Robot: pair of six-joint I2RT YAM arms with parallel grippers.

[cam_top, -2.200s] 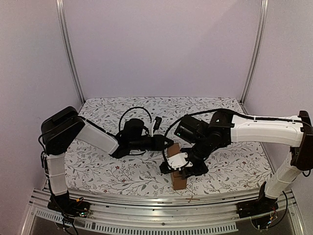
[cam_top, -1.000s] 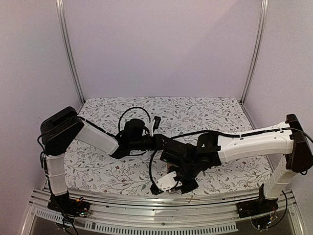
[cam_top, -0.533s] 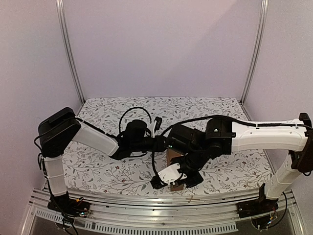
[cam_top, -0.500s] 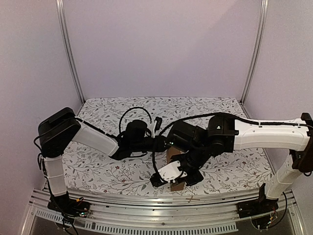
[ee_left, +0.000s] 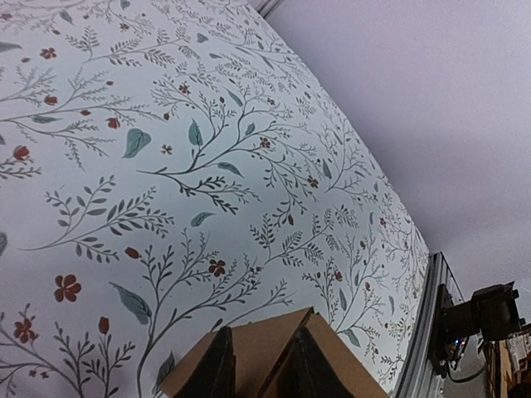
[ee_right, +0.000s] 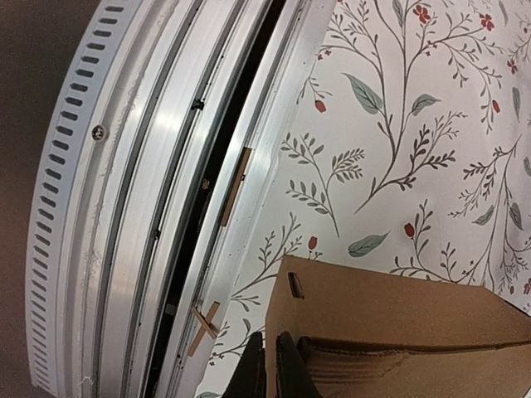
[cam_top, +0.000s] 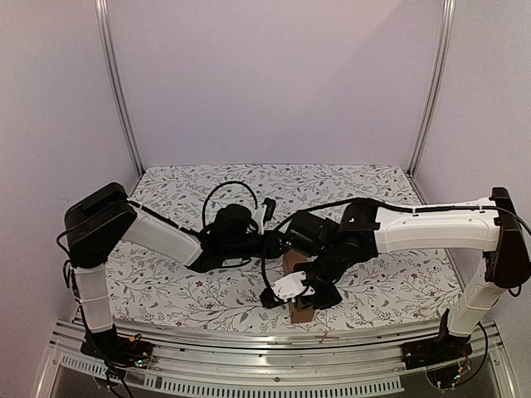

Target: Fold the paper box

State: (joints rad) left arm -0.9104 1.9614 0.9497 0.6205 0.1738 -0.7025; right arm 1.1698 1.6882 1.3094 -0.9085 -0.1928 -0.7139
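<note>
While left hand [ee_left: 261, 348] pinches paper box [ee_right: 390, 319], plain brown elongated carton, right hand [ee_right: 268, 365] closed tight at its edge.

Lilac walls [cam_top: 274, 75], floral tablecloth [cam_top: 382, 184], aluminium rails [cam_top: 241, 358].

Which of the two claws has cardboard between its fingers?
The left claw: the brown box shows between its two dark fingers. The right claw has its fingers closed together, beside the box's corner.

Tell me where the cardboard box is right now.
Top view: the box sits on the table, centred left to right, close to the front metal rail.
</note>
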